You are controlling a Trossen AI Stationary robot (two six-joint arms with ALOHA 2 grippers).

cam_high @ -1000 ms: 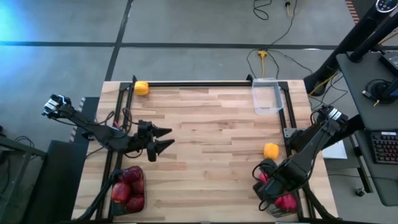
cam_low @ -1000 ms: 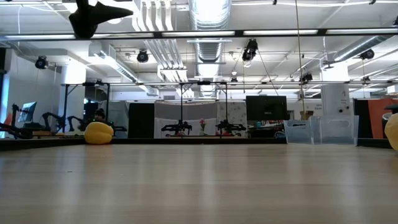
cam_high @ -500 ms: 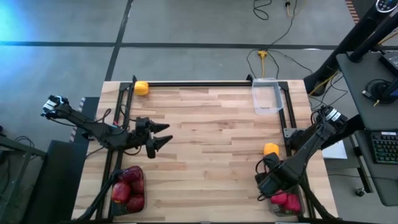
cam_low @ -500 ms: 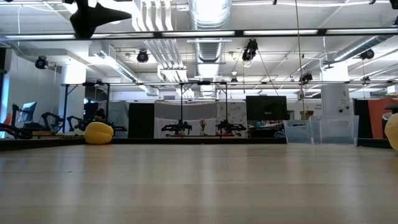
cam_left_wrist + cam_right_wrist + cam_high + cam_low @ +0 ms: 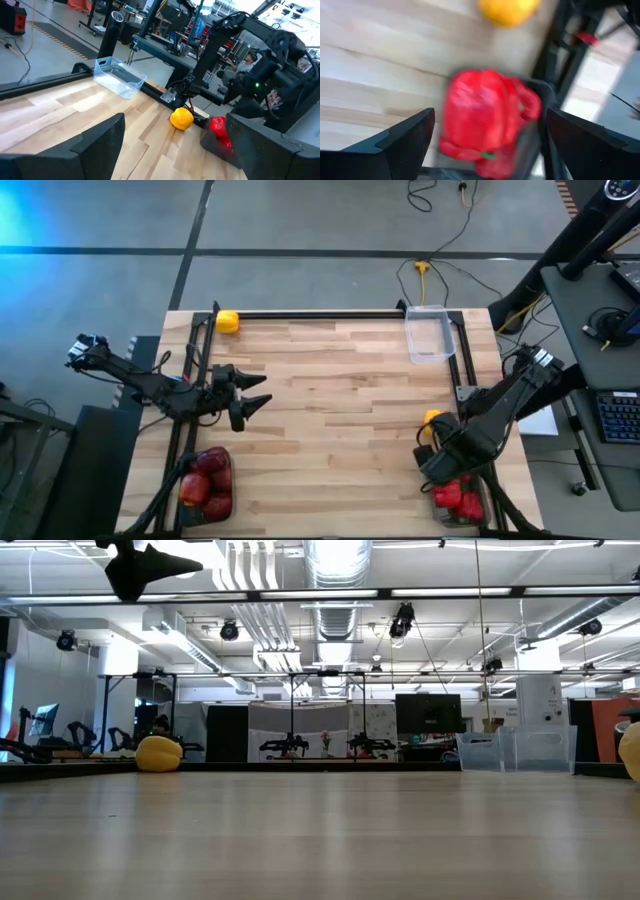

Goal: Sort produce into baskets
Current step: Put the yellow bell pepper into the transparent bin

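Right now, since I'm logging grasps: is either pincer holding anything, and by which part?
Nothing is held. The left pincer hangs open over bare table; the right pincer stands open above the red peppers in their basket.

Light wood plank counter [image 5: 330, 410], black rail frame along edges. Clear bin [image 5: 428, 335] at far right corner, looks empty. Yellow fruit [image 5: 227, 321] at far left corner, second yellow one [image 5: 433, 419] near right edge. Dark bin of apples [image 5: 206, 483] near left corner, dark bin of red peppers [image 5: 460, 500] near right corner.
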